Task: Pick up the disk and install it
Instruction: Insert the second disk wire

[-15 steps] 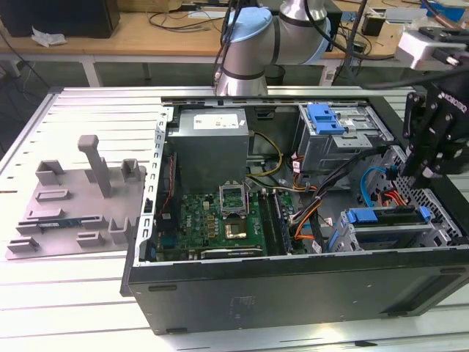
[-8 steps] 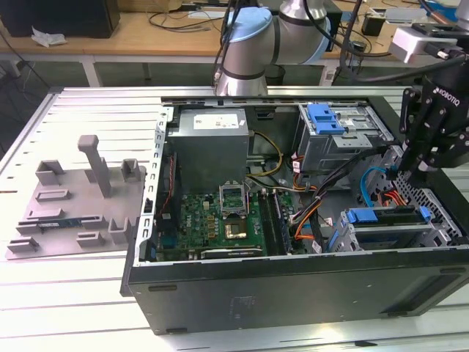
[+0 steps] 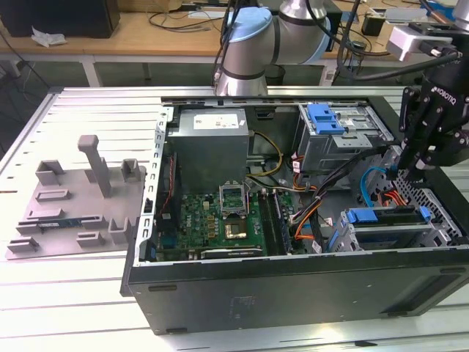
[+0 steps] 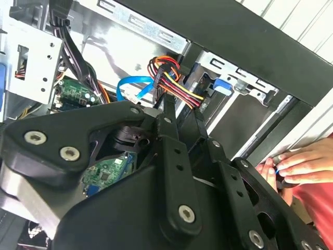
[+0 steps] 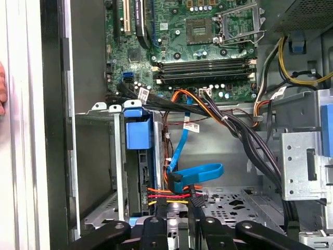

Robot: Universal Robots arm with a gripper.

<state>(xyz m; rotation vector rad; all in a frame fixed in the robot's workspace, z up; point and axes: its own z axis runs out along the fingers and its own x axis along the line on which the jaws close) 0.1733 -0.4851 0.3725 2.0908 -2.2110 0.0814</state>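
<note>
The disk [image 3: 387, 223] sits on edge in the lower drive cage at the exterior view's right. Its blue carrier frame [image 5: 138, 133] shows at the cage mouth and as a blue tab [image 4: 220, 86] in the second wrist view. My gripper [image 3: 407, 173] hangs inside the case just above that cage. Its fingers [image 5: 161, 209] stand close together on the black plug [image 5: 194, 198] of the red, yellow and black power wires [image 4: 174, 80]. A blue data cable [image 5: 197, 172] loops beside the plug.
The open tower case [image 3: 293, 282] lies on a slatted table. It holds the motherboard [image 3: 220, 216], a grey power-supply box [image 3: 211, 143] and an upper bay with a blue latch [image 3: 325, 117]. A person's hands are beside the case. Grey fixtures [image 3: 80, 202] lie at the exterior view's left.
</note>
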